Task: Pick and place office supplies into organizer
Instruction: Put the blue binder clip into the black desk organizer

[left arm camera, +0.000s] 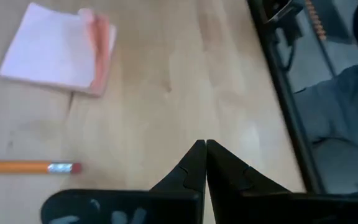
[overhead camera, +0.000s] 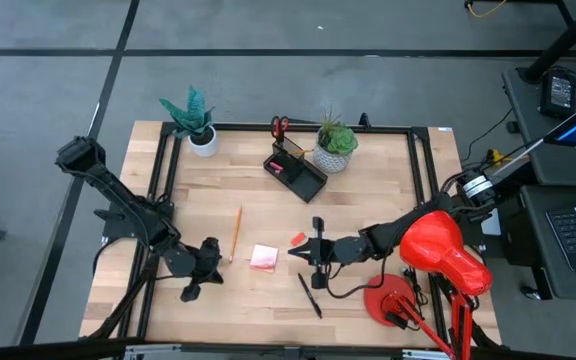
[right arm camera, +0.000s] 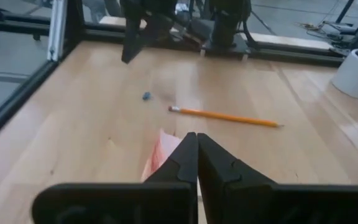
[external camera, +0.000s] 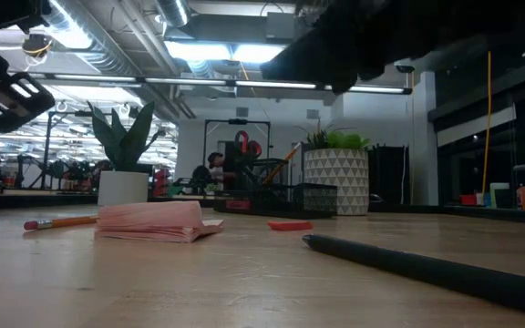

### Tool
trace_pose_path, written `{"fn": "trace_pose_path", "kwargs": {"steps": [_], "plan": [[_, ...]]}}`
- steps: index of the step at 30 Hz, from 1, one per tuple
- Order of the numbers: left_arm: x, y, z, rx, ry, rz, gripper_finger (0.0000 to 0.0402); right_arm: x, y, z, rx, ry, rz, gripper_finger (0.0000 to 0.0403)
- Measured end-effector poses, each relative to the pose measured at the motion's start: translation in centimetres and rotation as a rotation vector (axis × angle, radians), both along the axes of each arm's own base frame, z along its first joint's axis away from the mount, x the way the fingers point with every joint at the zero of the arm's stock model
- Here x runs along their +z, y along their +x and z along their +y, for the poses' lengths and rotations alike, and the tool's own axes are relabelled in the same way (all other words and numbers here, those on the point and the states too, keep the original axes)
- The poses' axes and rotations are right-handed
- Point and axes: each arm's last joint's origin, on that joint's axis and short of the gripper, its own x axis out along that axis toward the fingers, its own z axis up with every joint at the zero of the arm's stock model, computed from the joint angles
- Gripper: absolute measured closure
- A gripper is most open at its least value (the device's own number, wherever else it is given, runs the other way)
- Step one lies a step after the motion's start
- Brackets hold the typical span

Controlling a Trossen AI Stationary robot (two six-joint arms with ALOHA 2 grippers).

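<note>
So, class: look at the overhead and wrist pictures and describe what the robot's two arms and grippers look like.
Both arms are dark, almost black, built of jointed segments. The left gripper and right gripper each end in two black fingers with stepped inner edges, tapering to a point. A thin black cable hangs in a loop from the right arm. Faint grey markings show on the left gripper, but can't be read.

Both arms are dark, nearly black, built of chunky jointed segments with thin black cables trailing beside them. The left gripper ends in two matte black fingers tapering to sharp wedge tips above a broad black crossbar; the right gripper has the same shape.
</note>
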Motion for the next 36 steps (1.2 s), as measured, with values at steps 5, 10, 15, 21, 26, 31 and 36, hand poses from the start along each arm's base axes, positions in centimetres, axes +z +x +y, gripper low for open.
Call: {"fn": "trace_pose_path", "kwargs": {"steps": [5, 10, 15, 21, 26, 31, 36], "plan": [[-0.5, -0.4, 0.4, 0.027, 0.030, 0.068, 0.0374, -0.2, 0.4, -0.1, -0.001, -0.005, -0.033, 0.0395], [-0.9, -0.6, 0.7, 0.068, 0.083, 0.092, 0.0350, -0.1, 0.4, -0.1, 0.003, -0.012, -0.044, 0.0395], [-0.9, -0.6, 0.8, 0.065, 0.122, 0.073, 0.0323, -0.1, 0.4, -0.1, 0.012, -0.041, -0.037, 0.0395], [-1.0, -0.8, 1.0, 0.090, 0.121, 0.101, 0.0301, -0.1, 0.4, -0.1, 0.027, -0.090, -0.039, 0.0395], [-1.1, -0.8, 1.0, 0.143, 0.087, 0.117, 0.0297, 0.0, 0.7, -0.7, 0.016, -0.111, -0.048, 0.0395], [-1.2, -0.7, 1.0, 0.153, 0.084, 0.126, 0.0297, 0.0, 1.0, -1.8, -0.021, -0.096, -0.047, 0.0395], [-1.8, -0.6, 0.9, 0.171, 0.094, 0.160, 0.0297, 0.0, 1.1, -2.0, -0.029, -0.084, -0.046, 0.0395]]}}
